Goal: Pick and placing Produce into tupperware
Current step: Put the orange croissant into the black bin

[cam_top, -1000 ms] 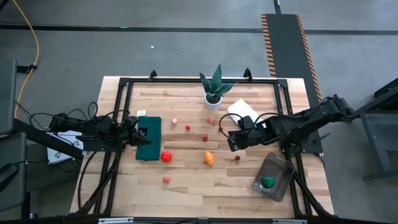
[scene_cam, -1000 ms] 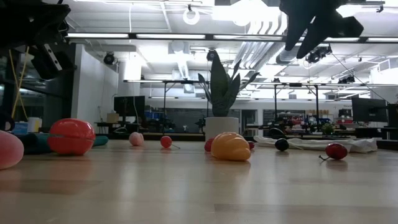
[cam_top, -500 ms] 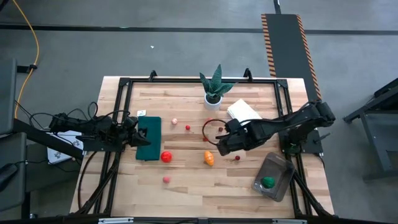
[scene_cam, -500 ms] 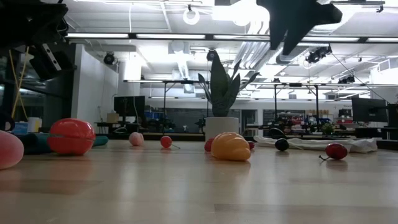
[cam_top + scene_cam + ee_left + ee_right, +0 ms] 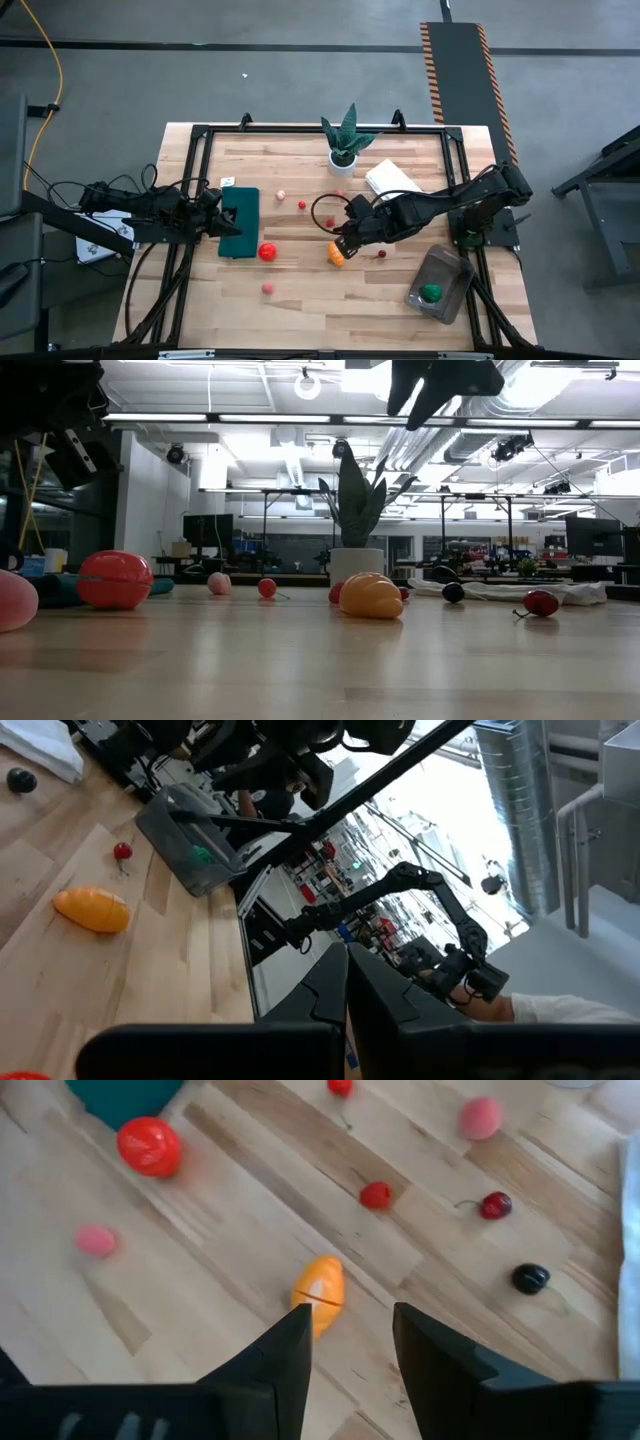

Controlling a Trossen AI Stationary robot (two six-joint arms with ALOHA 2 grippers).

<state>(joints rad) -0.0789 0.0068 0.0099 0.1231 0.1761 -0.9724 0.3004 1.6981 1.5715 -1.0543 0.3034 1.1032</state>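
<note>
Left gripper [image 5: 225, 217] waits over the green mat [image 5: 240, 222], jaws pressed together. Right gripper [image 5: 343, 243] hovers above the orange fruit [image 5: 337, 254], jaws spread, seemingly lining up a grasp. Tupperware [image 5: 440, 283] holds one green piece [image 5: 431, 293] at the surface's right.

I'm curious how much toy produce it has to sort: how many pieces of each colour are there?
Red pieces: 3
Pink pieces: 3
Dark red cherries: 2
Black cherry: 1
Orange piece: 1
Green piece, in the tupperware: 1
Total: 11
</note>
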